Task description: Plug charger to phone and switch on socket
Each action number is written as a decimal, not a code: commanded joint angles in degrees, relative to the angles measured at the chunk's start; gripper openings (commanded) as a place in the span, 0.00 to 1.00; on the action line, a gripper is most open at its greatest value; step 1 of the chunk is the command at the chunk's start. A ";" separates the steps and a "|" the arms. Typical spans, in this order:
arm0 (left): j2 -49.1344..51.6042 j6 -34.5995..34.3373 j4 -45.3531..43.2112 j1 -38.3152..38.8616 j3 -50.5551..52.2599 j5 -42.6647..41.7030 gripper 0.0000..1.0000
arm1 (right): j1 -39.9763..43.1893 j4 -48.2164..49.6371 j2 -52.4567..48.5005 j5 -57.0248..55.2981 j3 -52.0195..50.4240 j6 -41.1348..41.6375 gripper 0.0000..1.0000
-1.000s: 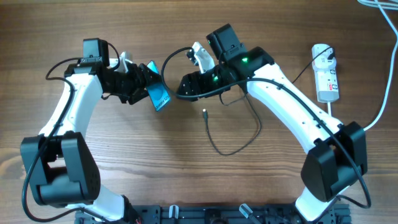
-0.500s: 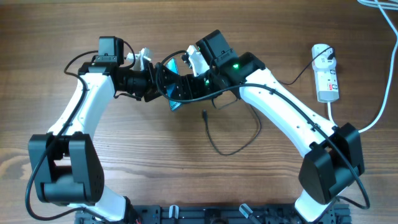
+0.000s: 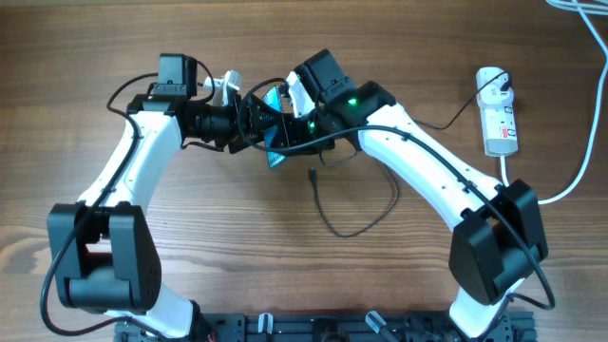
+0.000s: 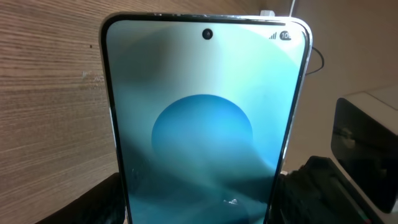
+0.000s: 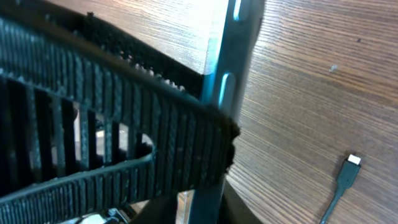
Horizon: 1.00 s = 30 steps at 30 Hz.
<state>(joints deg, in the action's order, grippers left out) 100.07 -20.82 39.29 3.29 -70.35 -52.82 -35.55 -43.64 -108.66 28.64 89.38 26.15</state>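
Note:
The phone (image 3: 275, 157), teal-screened, is held above the table between both arms. My left gripper (image 3: 249, 128) is shut on it across its width. In the left wrist view the screen (image 4: 202, 124) fills the frame, with dark fingers (image 4: 99, 199) at both sides. My right gripper (image 3: 282, 128) is shut on the phone's lower end. My left gripper's ribbed finger lies against the phone's thin edge (image 5: 227, 74). The charger's connector tip (image 3: 312, 174) (image 5: 349, 168) lies free on the wood below, and its black cable (image 3: 351, 231) loops towards the socket (image 3: 498, 128) at the far right.
A thick white cord (image 3: 579, 180) runs from the socket along the right edge. The charger's black plug (image 3: 502, 90) sits in the socket's top end. Both arms crowd the upper middle of the table, and the cable loop lies left of the right arm.
My left arm carried the phone to the right. The right gripper closed on the phone. The cable and socket have not moved.

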 commanded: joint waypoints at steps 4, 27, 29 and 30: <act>-1.18 1.14 -1.18 0.04 -1.25 -1.14 0.84 | 0.66 0.33 -0.22 -0.11 -0.09 -0.55 0.04; -1.20 -38.64 -67.60 -2.23 -1.25 -37.44 0.60 | 11.63 20.63 2.49 42.07 -0.11 -4.13 0.04; -1.20 -39.69 -68.26 -1.92 -1.25 -37.53 0.55 | 11.63 20.74 2.49 41.86 -0.11 -5.27 0.04; -1.20 -39.69 -68.24 -1.79 -1.25 -37.53 0.49 | 11.63 20.94 2.49 41.86 -0.11 -5.27 0.04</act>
<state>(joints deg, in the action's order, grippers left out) 100.07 -55.57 -28.14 0.36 -70.46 -86.94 -23.22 -23.14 -107.18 69.80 89.30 22.37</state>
